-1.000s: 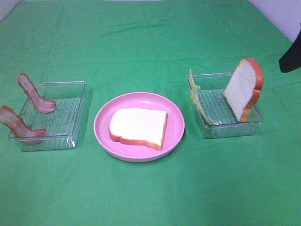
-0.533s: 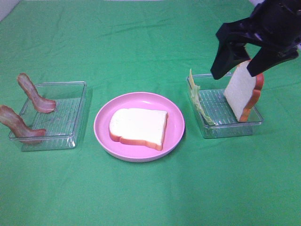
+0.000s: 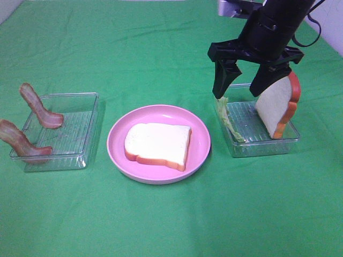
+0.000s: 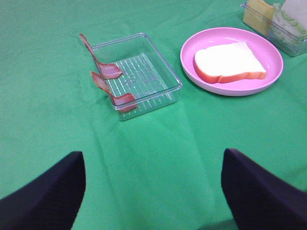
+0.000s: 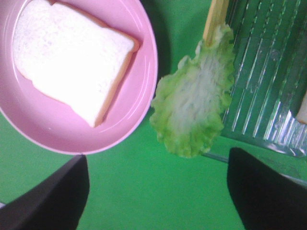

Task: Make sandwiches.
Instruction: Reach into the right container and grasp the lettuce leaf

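One bread slice [image 3: 158, 144] lies flat on the pink plate [image 3: 115, 142]. The second bread slice [image 3: 278, 104] leans upright in the right tray [image 3: 268, 147]. The lettuce leaf [image 3: 225, 115] leans on that tray's left wall; in the right wrist view the lettuce [image 5: 194, 110] hangs over the wall with the yellow cheese slice [image 5: 216, 17] behind it. Two bacon strips [image 3: 40, 107] [image 3: 21, 142] lean on the left tray [image 3: 80, 134]. My right gripper [image 3: 239, 90] is open and empty, just above the lettuce and the right tray. My left gripper [image 4: 153, 196] is open and empty, well short of the bacon [image 4: 103, 64].
A green cloth [image 3: 171, 214] covers the table. The plate stands between the two clear ribbed trays. The right arm [image 3: 273, 27] reaches in from the back right, above the right tray.
The right arm has come into view from the right edge and moved left and down, until its open gripper hangs over the left side of the right tray. The food has not moved.
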`<state>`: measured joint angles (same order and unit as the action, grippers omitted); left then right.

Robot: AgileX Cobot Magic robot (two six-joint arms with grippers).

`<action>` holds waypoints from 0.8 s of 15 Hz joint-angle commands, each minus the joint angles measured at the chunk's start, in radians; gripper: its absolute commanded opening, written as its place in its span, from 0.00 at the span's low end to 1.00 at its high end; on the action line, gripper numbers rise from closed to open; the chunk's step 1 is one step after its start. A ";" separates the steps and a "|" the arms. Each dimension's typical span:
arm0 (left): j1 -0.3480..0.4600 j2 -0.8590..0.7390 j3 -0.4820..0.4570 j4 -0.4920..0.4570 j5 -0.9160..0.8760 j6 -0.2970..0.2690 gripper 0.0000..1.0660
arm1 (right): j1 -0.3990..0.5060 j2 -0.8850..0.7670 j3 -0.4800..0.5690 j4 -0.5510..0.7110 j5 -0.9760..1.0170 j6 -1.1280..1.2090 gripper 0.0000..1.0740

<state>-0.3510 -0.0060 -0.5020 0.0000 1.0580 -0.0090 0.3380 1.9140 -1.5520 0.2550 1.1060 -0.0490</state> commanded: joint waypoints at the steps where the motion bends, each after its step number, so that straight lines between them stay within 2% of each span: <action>1: -0.001 -0.017 0.003 0.000 -0.012 0.002 0.70 | 0.002 0.094 -0.079 0.000 0.044 0.023 0.69; 8: -0.001 -0.017 0.003 0.000 -0.012 0.002 0.70 | 0.002 0.220 -0.108 -0.007 0.041 0.031 0.69; 9: -0.001 -0.017 0.003 0.000 -0.012 0.002 0.70 | 0.002 0.231 -0.108 -0.011 0.038 0.031 0.66; 12: -0.001 -0.017 0.003 0.000 -0.012 0.002 0.70 | 0.002 0.253 -0.108 -0.017 0.029 0.031 0.64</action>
<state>-0.3510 -0.0060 -0.5020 0.0000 1.0570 -0.0090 0.3380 2.1600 -1.6540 0.2470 1.1410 -0.0270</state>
